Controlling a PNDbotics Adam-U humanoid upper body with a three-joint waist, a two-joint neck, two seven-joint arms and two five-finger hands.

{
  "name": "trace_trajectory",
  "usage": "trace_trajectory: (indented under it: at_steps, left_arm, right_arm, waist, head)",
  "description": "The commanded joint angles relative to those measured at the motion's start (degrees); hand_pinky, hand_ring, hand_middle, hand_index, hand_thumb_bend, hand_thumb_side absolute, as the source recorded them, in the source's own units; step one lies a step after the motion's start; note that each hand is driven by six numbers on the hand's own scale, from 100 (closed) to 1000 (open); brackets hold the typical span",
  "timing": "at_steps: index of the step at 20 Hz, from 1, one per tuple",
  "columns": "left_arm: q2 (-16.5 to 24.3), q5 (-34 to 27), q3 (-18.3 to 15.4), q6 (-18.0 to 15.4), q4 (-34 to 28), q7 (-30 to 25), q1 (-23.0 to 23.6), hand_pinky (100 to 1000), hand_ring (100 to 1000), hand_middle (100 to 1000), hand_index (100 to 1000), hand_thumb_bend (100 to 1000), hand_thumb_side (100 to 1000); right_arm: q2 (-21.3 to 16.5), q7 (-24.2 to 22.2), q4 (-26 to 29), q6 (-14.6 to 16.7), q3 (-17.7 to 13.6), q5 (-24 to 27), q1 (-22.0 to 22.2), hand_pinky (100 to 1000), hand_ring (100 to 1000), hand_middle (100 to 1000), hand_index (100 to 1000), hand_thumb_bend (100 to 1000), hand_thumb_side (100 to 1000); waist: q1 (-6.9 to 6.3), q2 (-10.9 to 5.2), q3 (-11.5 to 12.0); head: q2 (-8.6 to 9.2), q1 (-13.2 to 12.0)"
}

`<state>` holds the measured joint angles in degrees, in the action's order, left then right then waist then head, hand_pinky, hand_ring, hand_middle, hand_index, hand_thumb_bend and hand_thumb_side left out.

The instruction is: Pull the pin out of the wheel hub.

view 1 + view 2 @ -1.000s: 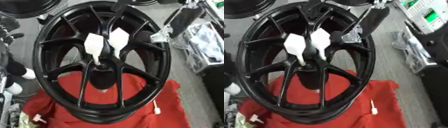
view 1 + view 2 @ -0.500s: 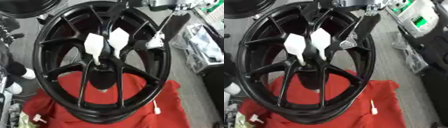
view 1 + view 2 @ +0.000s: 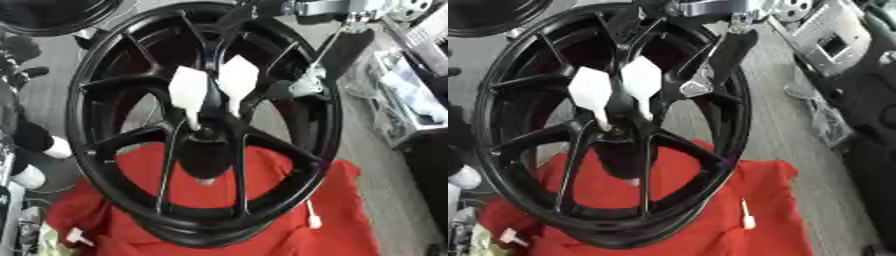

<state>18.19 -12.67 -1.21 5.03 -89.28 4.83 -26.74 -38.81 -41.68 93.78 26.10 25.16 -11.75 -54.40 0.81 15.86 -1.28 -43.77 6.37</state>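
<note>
Wheel (image 3: 114, 90) fills my view: a black spoked hub standing tilted on a red cloth (image 3: 341, 210). At its centre, two white pins (image 3: 188, 92) with broad flat heads stand side by side, their thin stems running down into the dark middle (image 3: 206, 135) where the spokes meet. Both are seated in the hub.

My right arm comes in from the top right, and I see the right hand (image 3: 302, 86) as a black and silver shape lying over the rim on the pins' right, near the right-hand pin (image 3: 238, 80) but apart from it. I cannot tell how its fingers are set; the shape is too blurred. It has nothing that I can make out in its hold.

On the cloth lie a small white pin (image 3: 746, 218) near the right edge, and another white piece (image 3: 509, 236) at the lower left.

My left hand shows only in part, dark and blurred at the left edge.
</note>
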Motion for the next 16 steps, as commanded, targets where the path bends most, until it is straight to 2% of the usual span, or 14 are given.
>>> trace_trajectory:
  at_steps: [1,6,16]
  left_arm:
    - [1.48,-0.06,-0.15,-0.09,-0.68,-0.03,-0.79,718,813,663,709,149,837]
    - [1.41,-0.07,-0.14,-0.06,-0.72,-0.03,-0.93,718,813,663,709,144,842]
    - [1.12,-0.07,-0.08,0.01,-0.79,-0.04,-1.28,720,814,662,709,149,838]
  right_arm:
    - [-0.42,-10.28,-0.75,10.59,-0.33,-1.22,-1.18,957,861,793,942,340,422]
    - [0.11,-10.28,-3.07,11.09,-0.27,-3.09,-1.34,953,853,778,926,312,401]
    - [0.85,-10.28,-5.67,12.52,0.71,-4.73,-2.07,947,840,764,909,287,425]
  waist:
    - [-0.08,-1.21,0.13]
    - [-0.14,-1.0,0.37]
    - [-0.21,-0.54,1.06]
  head:
    - [-0.34,0.02]
    - [-0.28,0.17]
    - [-0.01,0.56]
